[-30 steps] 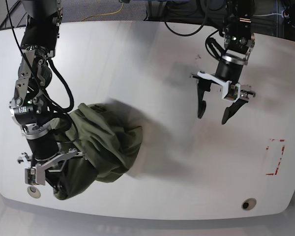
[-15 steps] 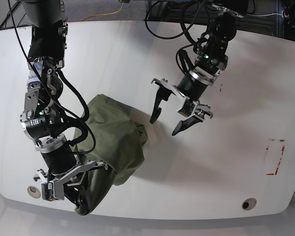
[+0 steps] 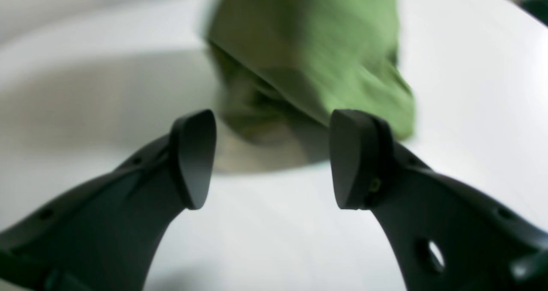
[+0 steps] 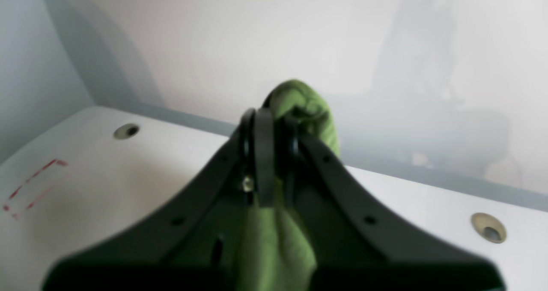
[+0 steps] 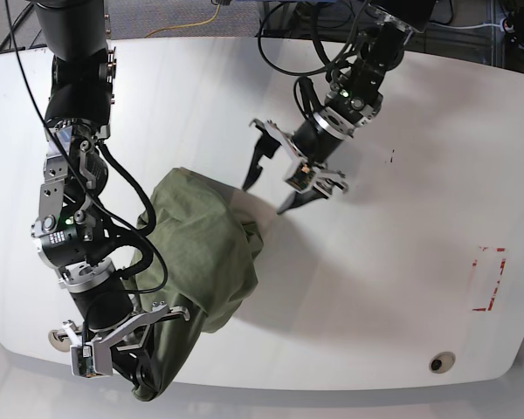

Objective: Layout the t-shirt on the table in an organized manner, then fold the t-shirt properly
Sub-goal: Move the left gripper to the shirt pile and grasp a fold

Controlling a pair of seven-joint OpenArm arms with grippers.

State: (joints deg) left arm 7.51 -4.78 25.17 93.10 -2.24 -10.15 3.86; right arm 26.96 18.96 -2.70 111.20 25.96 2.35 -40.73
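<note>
- The t-shirt (image 3: 325, 55) is motion-blurred in the left wrist view, its top cut off.
- The right gripper's (image 4: 267, 154) fingertips hide the pinched fold; cloth blurs below.
- Red dashed mark (image 4: 30, 188) is fully in view.

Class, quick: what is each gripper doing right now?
Left gripper: open, empty, near the t-shirt.
Right gripper: shut on the t-shirt.

You had bright, even light from above; the glossy table (image 5: 402, 288) showed soft glare and a diffuse shadow beside the t-shirt (image 5: 205, 253). Your base view was sharp, with curved edges. Both wrist views were soft, the left one smearing the cloth with motion blur.
</note>
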